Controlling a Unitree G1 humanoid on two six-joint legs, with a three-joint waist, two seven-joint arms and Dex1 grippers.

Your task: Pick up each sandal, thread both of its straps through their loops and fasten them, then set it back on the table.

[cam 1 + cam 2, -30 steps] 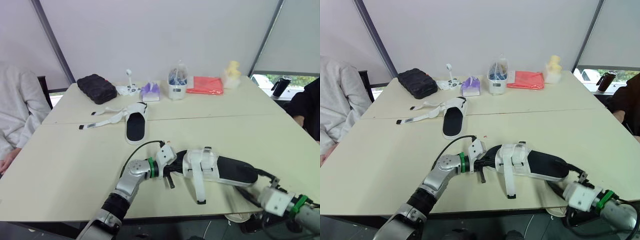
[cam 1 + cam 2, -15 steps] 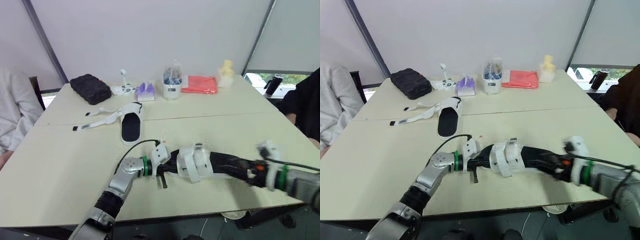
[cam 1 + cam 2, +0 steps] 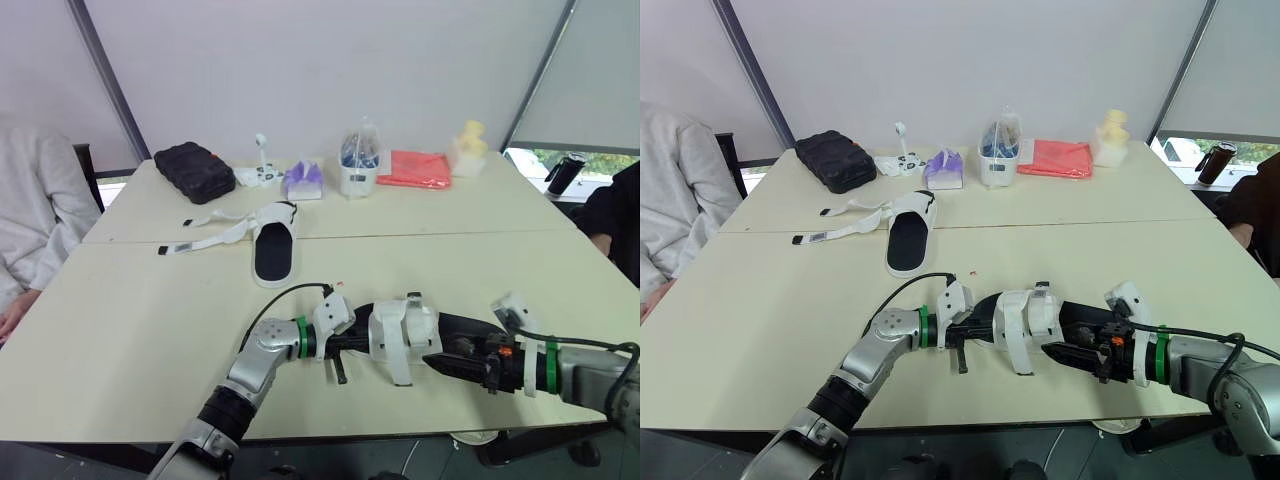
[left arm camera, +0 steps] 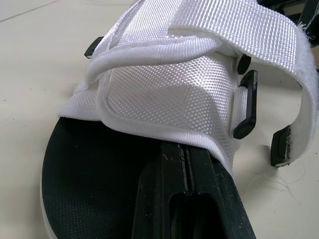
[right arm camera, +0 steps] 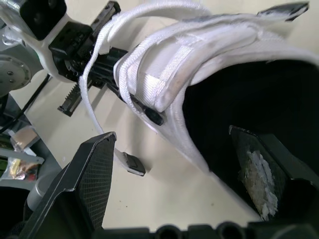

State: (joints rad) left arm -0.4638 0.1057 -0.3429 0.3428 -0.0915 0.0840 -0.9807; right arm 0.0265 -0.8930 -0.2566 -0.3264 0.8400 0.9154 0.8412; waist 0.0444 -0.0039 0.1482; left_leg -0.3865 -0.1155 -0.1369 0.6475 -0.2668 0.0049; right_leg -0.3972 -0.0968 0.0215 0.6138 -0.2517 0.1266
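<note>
**Holding the near sandal at the toe, other claw gaping over the heel**

Head camera first. The near sandal [image 3: 405,328] lies on the desk [image 3: 150,320] close to the front edge, toe toward the robot's left. The left claw [image 3: 352,341] is nipped onto its toe end. The right claw [image 3: 436,361] comes in from the heel side and sits over the black footbed. One white strap [image 3: 400,368] droops off the upper, and its dark tip is down on the desk. The far sandal [image 3: 272,250] lies flat further back near the middle seam, well apart from both arms. Its two straps are splayed out flat to the robot's left (clearly undone). A person's grey sleeve [image 3: 30,220] shows at the left edge.

Left wrist view: the fingers [image 4: 164,199] are pressed together on the footbed, with their tips tucked under the white woven upper. A wide strap arches over the top, and its black tip [image 4: 280,147] hangs free just beside a black loop [image 4: 246,104].

Right wrist view: the claw is spread wide. One finger [image 5: 264,169] hovers over the footbed inside the sandal, and the other finger [image 5: 92,184] is outside, over bare desk. A thin white strap edge [image 5: 94,84] curves loose between them, ending in a black tip on the desk.
</note>
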